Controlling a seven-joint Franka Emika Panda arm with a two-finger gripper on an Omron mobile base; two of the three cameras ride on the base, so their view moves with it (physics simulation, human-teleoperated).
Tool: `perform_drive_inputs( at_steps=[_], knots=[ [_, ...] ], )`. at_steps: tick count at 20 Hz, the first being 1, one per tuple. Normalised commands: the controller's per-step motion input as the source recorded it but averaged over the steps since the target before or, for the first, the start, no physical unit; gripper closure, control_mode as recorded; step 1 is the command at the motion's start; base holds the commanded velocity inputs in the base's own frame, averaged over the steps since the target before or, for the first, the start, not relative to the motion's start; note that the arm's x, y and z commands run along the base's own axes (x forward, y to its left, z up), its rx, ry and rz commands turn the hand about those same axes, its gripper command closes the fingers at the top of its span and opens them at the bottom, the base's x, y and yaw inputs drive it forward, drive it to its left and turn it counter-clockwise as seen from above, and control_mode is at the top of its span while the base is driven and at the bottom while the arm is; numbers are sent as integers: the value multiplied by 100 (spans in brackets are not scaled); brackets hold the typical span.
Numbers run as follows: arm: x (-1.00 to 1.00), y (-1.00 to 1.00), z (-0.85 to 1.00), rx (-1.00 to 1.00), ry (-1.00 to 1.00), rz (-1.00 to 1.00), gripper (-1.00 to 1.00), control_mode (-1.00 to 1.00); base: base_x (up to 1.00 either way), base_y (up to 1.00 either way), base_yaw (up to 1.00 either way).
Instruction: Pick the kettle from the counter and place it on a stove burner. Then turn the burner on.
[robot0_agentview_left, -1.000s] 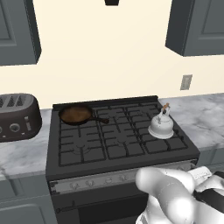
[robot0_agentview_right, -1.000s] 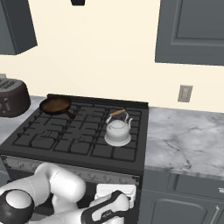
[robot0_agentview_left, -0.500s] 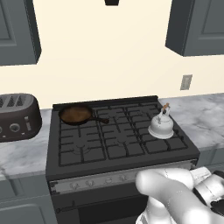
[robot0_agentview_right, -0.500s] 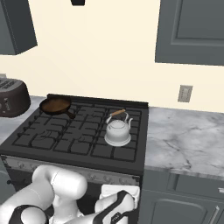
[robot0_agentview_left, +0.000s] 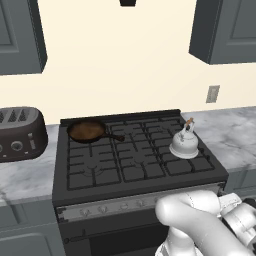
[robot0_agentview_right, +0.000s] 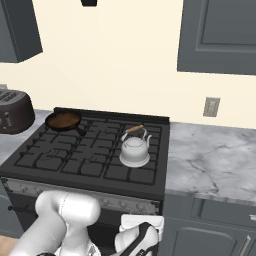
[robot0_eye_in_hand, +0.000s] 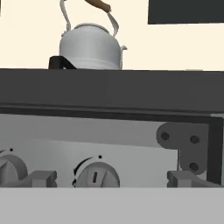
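With kettle sitting on the stove's front-right burner, gripper hangs low before the knobs, jaws spread & empty; knob's prob. stiff, rigid — pinch across its ridge.

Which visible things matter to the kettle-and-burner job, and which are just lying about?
Job:
- squat silvery metal kettle
- black gas burner under it
- round grey stove knob
- open gripper

Lying about:
- dark brown frying pan
- dark toaster
- wall outlet
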Motion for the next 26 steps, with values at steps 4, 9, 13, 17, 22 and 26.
perform_drive_inputs(
  at_steps=[4,9,13,17,22,26],
  knots=[
    [14,0,0,0,0,0,-100,-100,0,0,0],
    [14,0,0,0,1,0,-100,-100,0,0,0],
    [9,3,-4,0,1,0,-100,-100,0,0,0],
    [7,12,-9,0,1,0,-100,-100,0,0,0],
    [12,13,-18,0,3,0,-100,-100,0,0,0],
    [12,11,-9,0,3,0,100,-100,0,0,0]
  ],
)
